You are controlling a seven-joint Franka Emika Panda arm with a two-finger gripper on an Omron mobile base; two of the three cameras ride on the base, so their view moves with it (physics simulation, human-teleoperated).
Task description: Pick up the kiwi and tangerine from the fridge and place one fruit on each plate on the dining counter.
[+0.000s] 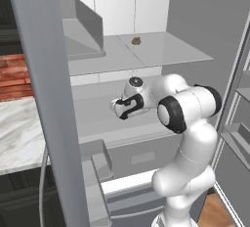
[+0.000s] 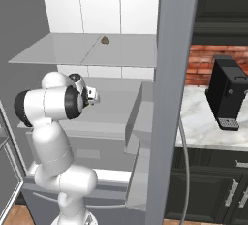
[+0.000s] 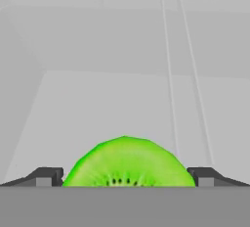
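Kiwi (image 3: 126, 162) sits between the fingertips (image 3: 48, 177) of the gripper (image 3: 126, 178), clamped. Gripper reaches inside the fridge (image 1: 146, 55), below the glass shelf carrying a brown lump (image 1: 136, 40).

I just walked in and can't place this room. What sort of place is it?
It looks like a home kitchen, computer-rendered. An open fridge with glass shelves stands ahead, a marble counter backed by brick holds a black coffee machine, and a green kiwi lies between the end effector's fingertips.
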